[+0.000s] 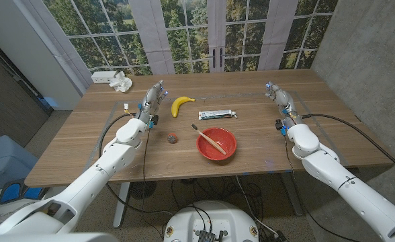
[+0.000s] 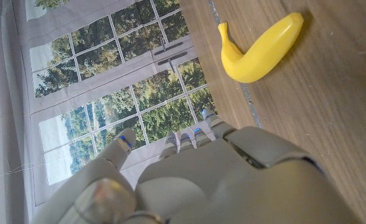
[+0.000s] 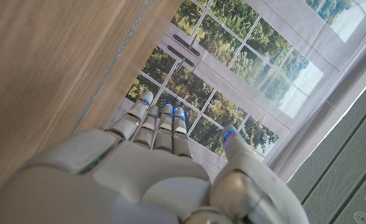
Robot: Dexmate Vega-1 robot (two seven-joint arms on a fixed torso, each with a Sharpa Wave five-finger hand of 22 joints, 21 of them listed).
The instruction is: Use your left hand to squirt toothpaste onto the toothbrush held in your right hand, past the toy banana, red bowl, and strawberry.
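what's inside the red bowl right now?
A toothbrush lies in the red bowl, its head sticking out over the rim toward the toothpaste tube. Nothing else shows inside; the bowl floor under the handle is covered.

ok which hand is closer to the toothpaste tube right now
Right. The left hand stands just beyond the banana from the toothpaste tube; the right hand is slightly closer.

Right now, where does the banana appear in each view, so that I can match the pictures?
Head view: the banana lies on the table, just right of the left robot hand and left of the toothpaste.
Left wrist view: the banana is at upper right, beyond that hand's fingertips.
Right wrist view: no banana here.
Shared landmark: the window behind the table.
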